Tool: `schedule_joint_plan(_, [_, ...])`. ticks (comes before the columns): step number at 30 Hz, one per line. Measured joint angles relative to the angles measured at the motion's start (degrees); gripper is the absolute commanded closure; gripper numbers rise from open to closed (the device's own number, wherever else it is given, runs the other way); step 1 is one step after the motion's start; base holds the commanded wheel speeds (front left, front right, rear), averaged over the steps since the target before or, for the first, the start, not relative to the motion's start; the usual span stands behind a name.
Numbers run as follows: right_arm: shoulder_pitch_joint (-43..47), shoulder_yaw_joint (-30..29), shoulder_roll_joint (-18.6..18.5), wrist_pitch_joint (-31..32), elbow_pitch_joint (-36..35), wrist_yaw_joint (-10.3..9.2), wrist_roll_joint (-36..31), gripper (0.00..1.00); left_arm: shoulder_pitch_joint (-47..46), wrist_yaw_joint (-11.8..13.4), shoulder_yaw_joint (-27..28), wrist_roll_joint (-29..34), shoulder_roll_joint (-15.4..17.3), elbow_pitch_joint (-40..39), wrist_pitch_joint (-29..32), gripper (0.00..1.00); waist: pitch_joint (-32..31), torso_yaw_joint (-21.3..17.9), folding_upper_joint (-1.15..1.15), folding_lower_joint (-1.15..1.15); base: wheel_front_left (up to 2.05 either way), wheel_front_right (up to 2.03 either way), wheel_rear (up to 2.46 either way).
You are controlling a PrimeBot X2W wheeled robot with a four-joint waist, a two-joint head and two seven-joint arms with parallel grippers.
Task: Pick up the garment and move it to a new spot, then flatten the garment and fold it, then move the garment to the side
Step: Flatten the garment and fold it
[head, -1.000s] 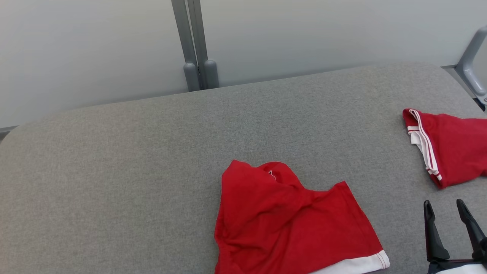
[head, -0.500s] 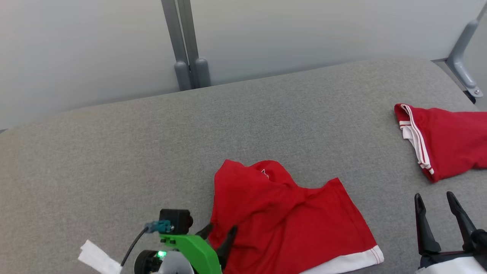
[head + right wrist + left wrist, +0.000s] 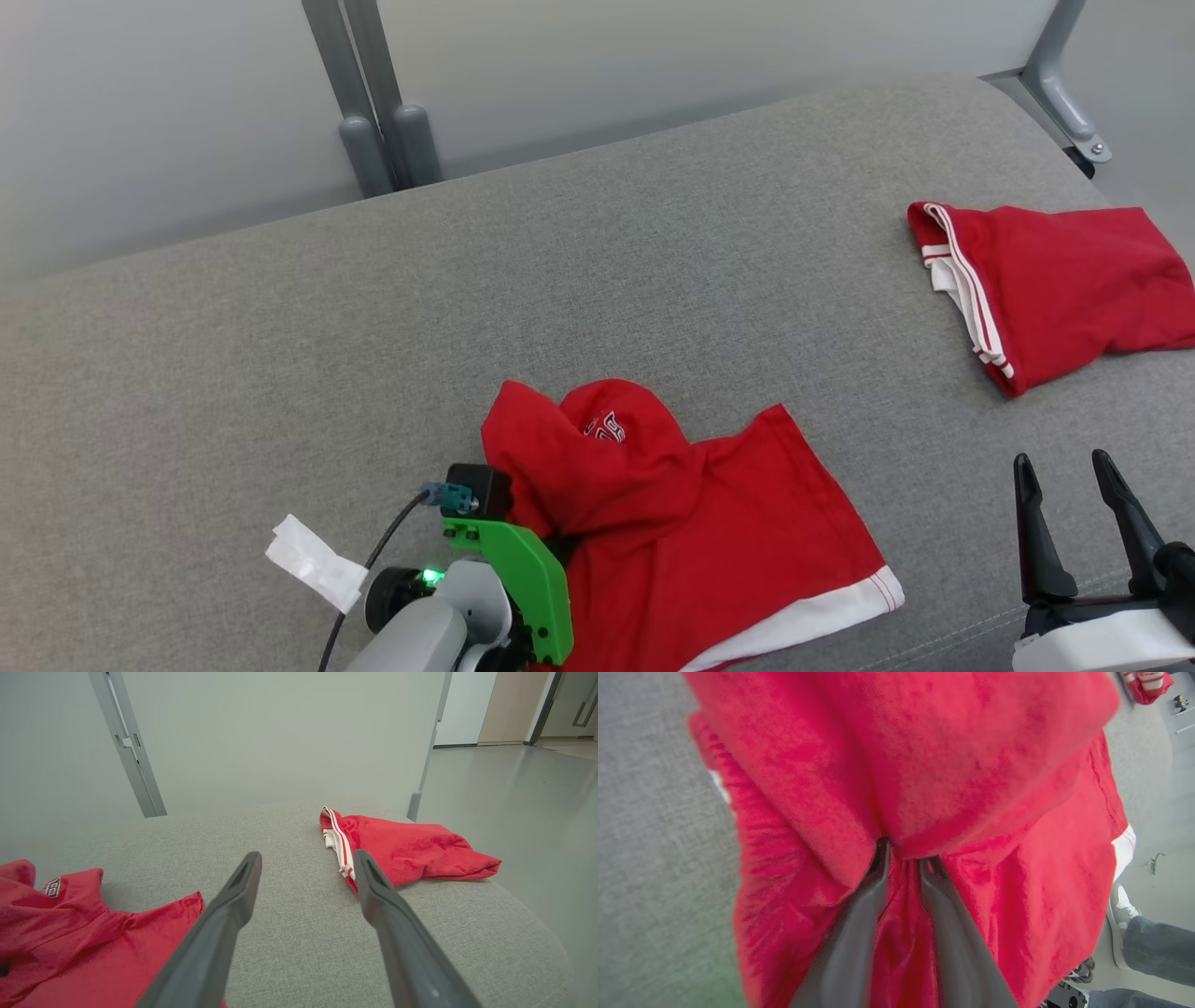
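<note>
The garment [image 3: 691, 532] is a red shirt with a white hem, lying crumpled on the grey padded table [image 3: 280, 355] near its front middle. My left gripper [image 3: 558, 549] reaches in from the lower left, its fingertips buried in the garment's left edge. In the left wrist view the two fingers [image 3: 859, 914] stand close together with red cloth pinched between them, and a fold of the garment [image 3: 896, 765] drapes over the tips of the left gripper [image 3: 903, 858]. My right gripper [image 3: 1061, 462] stands open at the lower right, apart from the cloth, and the right gripper [image 3: 306, 856] holds nothing.
A second red garment with white stripes [image 3: 1055, 280] lies at the table's far right, near the rounded edge. Grey posts [image 3: 373, 121] stand behind the table. A white tag [image 3: 313, 560] hangs off my left arm. A person's shoe and trouser leg [image 3: 1125, 905] are on the floor beyond.
The head camera has shifted. My left gripper has come in from the lower left, closed on the garment's left edge, and the cloth there has bunched up, baring a logo. The right gripper stays open.
</note>
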Motion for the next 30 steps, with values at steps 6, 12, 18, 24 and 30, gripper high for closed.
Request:
schedule_joint_plan(6, [-1.14,0.13,0.05,0.00,0.37,0.00,0.41,0.00,-5.77,5.10,2.56,0.82,-0.56,6.11,-15.07,1.00,1.44,-0.80,0.00,0.00,0.00,0.00,0.00])
schedule_joint_plan(12, [-1.21,0.52,-0.65,-0.01,0.47,0.00,0.41,0.00,-11.40,9.82,4.95,1.04,-0.59,11.92,-25.80,1.00,0.59,-0.70,0.00,0.00,0.00,0.00,0.00])
schedule_joint_plan(18, [-1.20,0.97,-1.14,0.00,0.55,0.00,0.40,0.00,-14.04,13.14,8.10,2.12,-0.20,17.92,-28.15,1.00,-0.08,-0.91,0.00,0.00,0.00,0.00,0.00])
schedule_joint_plan(24, [-0.62,1.13,-1.48,0.00,0.40,0.00,-0.24,0.00,-11.72,11.74,12.13,5.05,0.30,11.94,-28.36,0.00,-0.82,-1.05,0.00,0.00,0.00,0.00,0.00])
schedule_joint_plan(30, [1.29,-0.48,-2.05,-0.01,-2.33,-0.01,-1.33,0.00,5.69,14.17,22.26,15.48,1.29,-12.32,-28.42,0.00,-2.12,0.36,0.00,0.00,0.00,0.00,0.00])
